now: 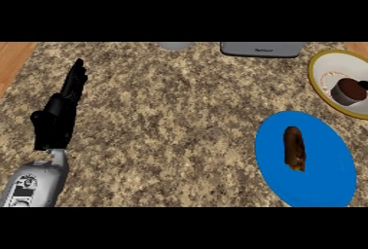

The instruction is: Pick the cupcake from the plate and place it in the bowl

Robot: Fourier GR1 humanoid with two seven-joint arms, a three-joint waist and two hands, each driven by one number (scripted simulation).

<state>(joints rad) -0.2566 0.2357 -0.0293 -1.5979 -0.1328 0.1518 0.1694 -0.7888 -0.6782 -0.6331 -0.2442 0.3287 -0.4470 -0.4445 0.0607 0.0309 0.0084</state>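
A cupcake point(350, 91) with a dark top and a grey wrapper sits in a white dish with a yellow rim point(321, 62) at the right edge, partly cut off by the view. Below it lies a flat blue round dish point(316, 182) with a long brown pastry point(294, 148) on it. My left hand point(56, 119) shows at the far left of the counter, open, fingers straight and pointing away, far from both dishes. Only a black fingertip of my right hand shows, at the right edge by the cupcake.
A grey box-shaped appliance point(262, 49) and a small grey round object point(176, 45) stand at the counter's far edge. The speckled stone counter point(173, 126) spans the middle. Wood shows beyond its left edge point(13, 61).
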